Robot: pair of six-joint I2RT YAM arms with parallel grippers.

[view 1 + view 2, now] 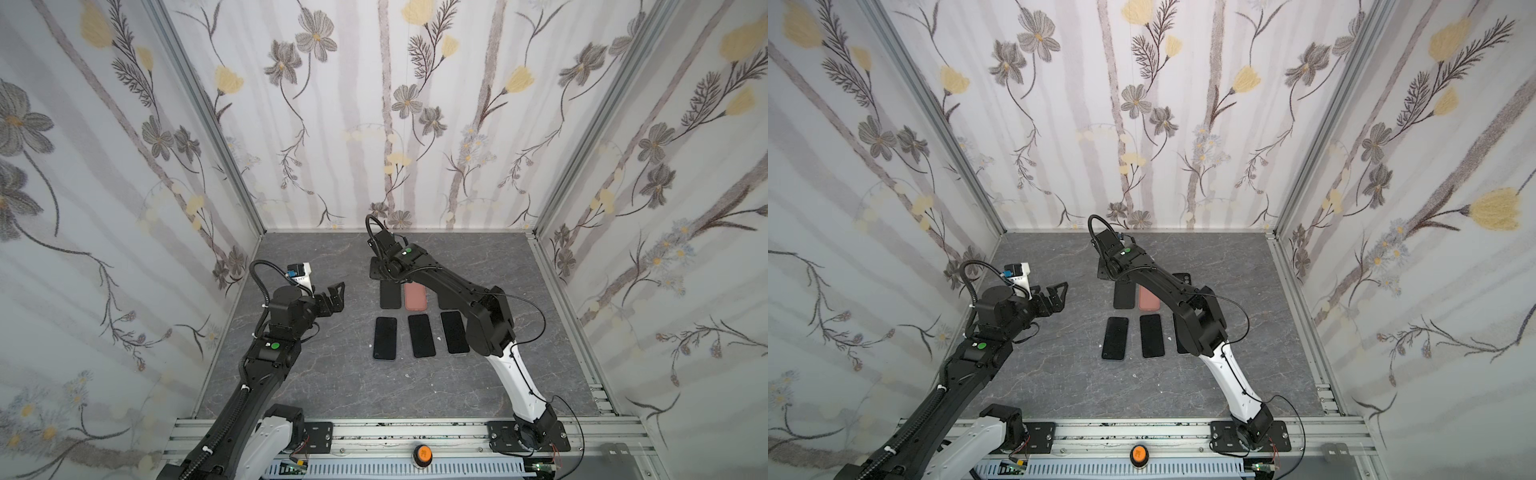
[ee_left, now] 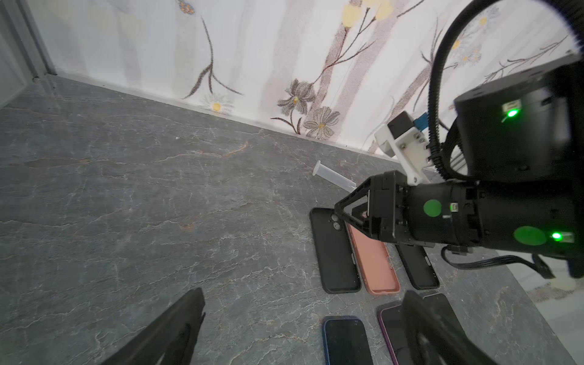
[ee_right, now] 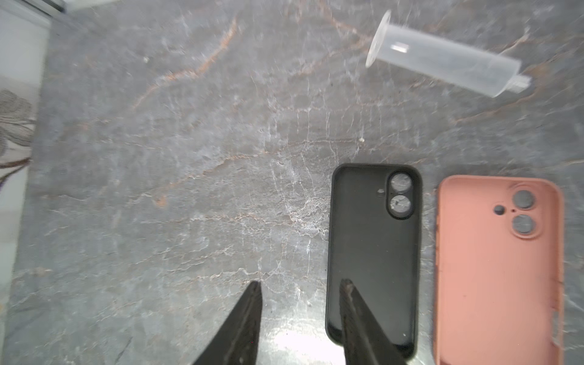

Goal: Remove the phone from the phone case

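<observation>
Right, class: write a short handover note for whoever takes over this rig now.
Left gripper: jaws wide open, empty, hovering left of the rows.
Right gripper: jaws apart, empty, at the black silicone phone case.
Far row: that case and the pink silicone phone case, both empty; a third dark case is partly hidden by the right arm.
Near row: three bare black-screened phones.
Done: phones appear out. Left: check the hidden case, withdraw both arms.
</observation>
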